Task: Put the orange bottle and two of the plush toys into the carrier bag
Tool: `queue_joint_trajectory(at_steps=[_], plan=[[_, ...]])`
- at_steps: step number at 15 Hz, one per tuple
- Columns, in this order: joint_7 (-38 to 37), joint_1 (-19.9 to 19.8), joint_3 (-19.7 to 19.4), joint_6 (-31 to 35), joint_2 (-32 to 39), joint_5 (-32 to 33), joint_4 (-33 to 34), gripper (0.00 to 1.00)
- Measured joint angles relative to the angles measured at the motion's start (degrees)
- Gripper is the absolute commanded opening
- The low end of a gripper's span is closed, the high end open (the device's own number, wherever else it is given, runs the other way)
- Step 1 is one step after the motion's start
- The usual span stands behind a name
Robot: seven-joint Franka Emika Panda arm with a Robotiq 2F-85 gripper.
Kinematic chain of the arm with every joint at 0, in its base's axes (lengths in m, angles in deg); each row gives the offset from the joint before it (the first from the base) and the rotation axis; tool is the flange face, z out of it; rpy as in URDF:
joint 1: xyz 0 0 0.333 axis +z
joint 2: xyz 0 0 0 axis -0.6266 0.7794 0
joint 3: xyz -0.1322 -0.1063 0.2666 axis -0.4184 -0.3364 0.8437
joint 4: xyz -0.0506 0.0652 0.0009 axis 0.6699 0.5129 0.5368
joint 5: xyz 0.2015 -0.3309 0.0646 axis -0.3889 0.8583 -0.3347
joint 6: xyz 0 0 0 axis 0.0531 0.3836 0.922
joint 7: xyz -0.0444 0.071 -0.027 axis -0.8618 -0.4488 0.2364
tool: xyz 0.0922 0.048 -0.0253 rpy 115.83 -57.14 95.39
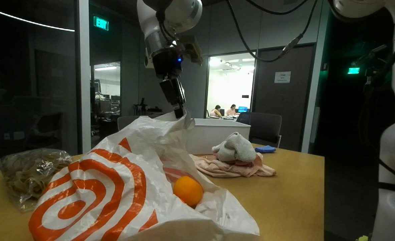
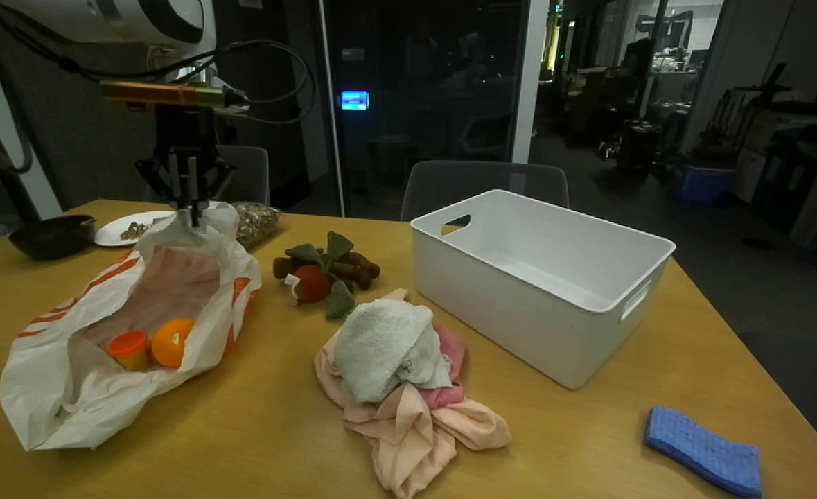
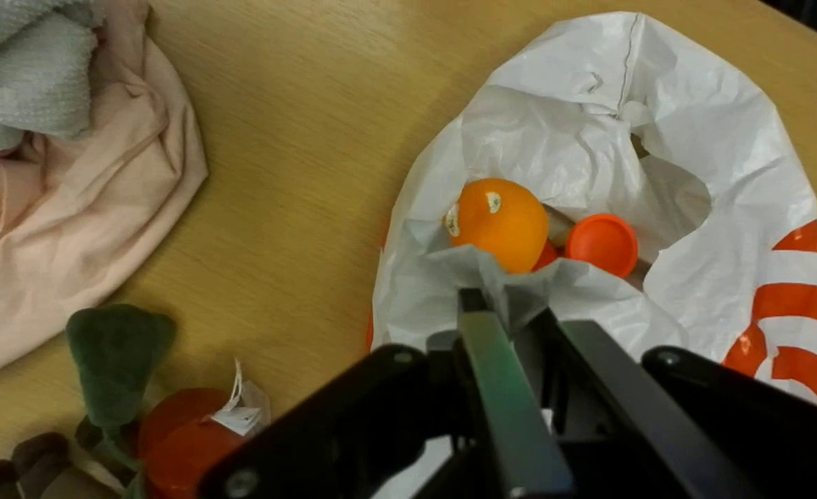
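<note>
The wrist view is showing the fingers point(image 3: 508, 395) standing close together, pinching the white plastic rim of the carrier bag point(image 3: 734, 201). Inside the bag, a round orange item point(image 3: 502, 222) is lying beside a small tub point(image 2: 131, 355) with an orange-red lid. The bag is sprawling, mouth open, on a light wooden table point(image 2: 554, 443). In an exterior view the plush toys point(image 2: 312, 284), red, green and brown, are lying heaped near it; how many is hard to tell. A grey towel point(image 2: 387, 350) is resting on a peach cloth point(image 2: 408, 436), a white bin point(image 2: 498, 305) is standing near them, and a white plate point(image 2: 110, 232) is sitting next to a black pan point(image 2: 51, 239). A clear package point(image 1: 36, 174) is lying near the bag. Grey chairs point(image 2: 484, 184) are standing around the table. The room is looking dim: an exit sign point(image 1: 101, 23) is glowing green, a wall panel point(image 2: 354, 100) is shining blue, and two people point(image 1: 231, 109) are showing beyond a lit opening beside a dark door point(image 1: 281, 103).
</note>
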Motion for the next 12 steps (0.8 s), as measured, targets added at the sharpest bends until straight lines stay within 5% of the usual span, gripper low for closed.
queue_joint_trajectory(at_steps=[6, 12], plan=[[-0.93, 0.43, 0.53, -2.6, -0.51, 0.63, -0.05, 0.95], [-1.86, 1.52, 1.52, -3.01, -3.53, 1.32, -1.85, 1.0]])
